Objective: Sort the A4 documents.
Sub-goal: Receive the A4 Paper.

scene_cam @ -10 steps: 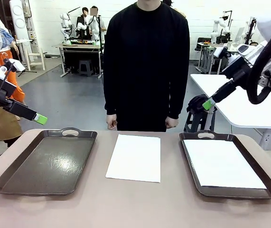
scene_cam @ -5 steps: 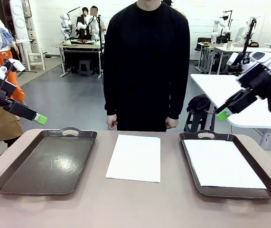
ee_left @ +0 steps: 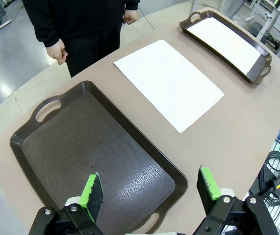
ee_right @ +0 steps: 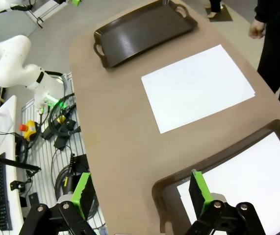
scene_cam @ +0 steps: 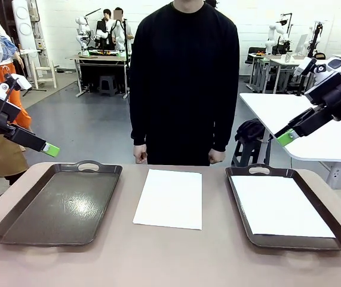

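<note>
The tabletop point(scene_cam: 170, 257) carries two dark brown handled trays with a plain white sheet between them. The left tray point(scene_cam: 63, 206) lies along the tabletop's left edge, its handle toward the far edge, and its glossy bottom is bare. The right tray point(scene_cam: 301, 243) lies along the right edge. An A4 document point(scene_cam: 280, 206) lies flat inside it and covers most of its bottom.

The second A4 document point(scene_cam: 169, 198) lies flat on the bare tabletop in the middle, closer to the far edge than to the near one. It is apart from both trays and touches neither.

The left gripper point(scene_cam: 49, 149) hangs in the air off the tabletop's far left corner, above the left tray's level and touching nothing. In the left wrist view its green pads point(ee_left: 91, 192) stand wide apart with nothing between them, and the left tray lies below.

The right gripper point(scene_cam: 286, 138) hangs high beyond the far right corner, well clear of the right tray. In the right wrist view its jaws are spread wide and empty, above that tray's corner and the bare tabletop beside it.

A person point(scene_cam: 184, 78) in a black sweater stands at the far edge, facing the middle sheet. One hand point(scene_cam: 140, 154) and the other hand point(scene_cam: 216, 156) hang loosely closed at the person's sides, just beyond the tabletop, and touch nothing on it.
</note>
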### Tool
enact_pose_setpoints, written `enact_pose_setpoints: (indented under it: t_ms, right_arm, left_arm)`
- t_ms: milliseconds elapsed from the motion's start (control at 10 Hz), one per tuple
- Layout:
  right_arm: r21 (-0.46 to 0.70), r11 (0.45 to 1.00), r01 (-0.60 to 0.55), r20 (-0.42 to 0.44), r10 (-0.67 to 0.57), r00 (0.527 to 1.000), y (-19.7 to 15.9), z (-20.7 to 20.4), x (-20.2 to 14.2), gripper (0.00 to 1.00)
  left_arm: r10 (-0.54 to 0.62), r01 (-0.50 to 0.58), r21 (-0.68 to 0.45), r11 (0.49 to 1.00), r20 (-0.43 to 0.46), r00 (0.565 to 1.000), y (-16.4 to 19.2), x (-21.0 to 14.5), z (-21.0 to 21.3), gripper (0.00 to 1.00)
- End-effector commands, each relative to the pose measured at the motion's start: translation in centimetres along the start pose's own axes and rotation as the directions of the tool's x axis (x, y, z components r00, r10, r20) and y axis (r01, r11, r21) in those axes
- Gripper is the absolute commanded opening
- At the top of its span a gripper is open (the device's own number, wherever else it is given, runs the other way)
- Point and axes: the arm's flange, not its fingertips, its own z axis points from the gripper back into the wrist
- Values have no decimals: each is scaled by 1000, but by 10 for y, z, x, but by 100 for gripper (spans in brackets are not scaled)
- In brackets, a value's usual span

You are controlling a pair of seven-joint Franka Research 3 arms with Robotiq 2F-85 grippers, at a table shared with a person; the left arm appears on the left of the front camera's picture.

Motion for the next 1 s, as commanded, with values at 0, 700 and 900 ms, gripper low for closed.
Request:
enact_pose_setpoints:
  t_ms: [0,700,900]
  right_arm:
    - [38,999,-6,12,6,1000,-7,-3,2,100]
    - [10,1000,4,-5,-4,1000,-2,-3,-1,100]
    - [10,1000,4,-5,-4,1000,-2,-3,-1,100]
  left_arm:
    - [-6,7,-14,1000,9,1000,3,-1,0,100]
    - [-6,7,-14,1000,9,1000,3,-1,0,100]
    - [-6,7,-14,1000,9,1000,3,-1,0,100]
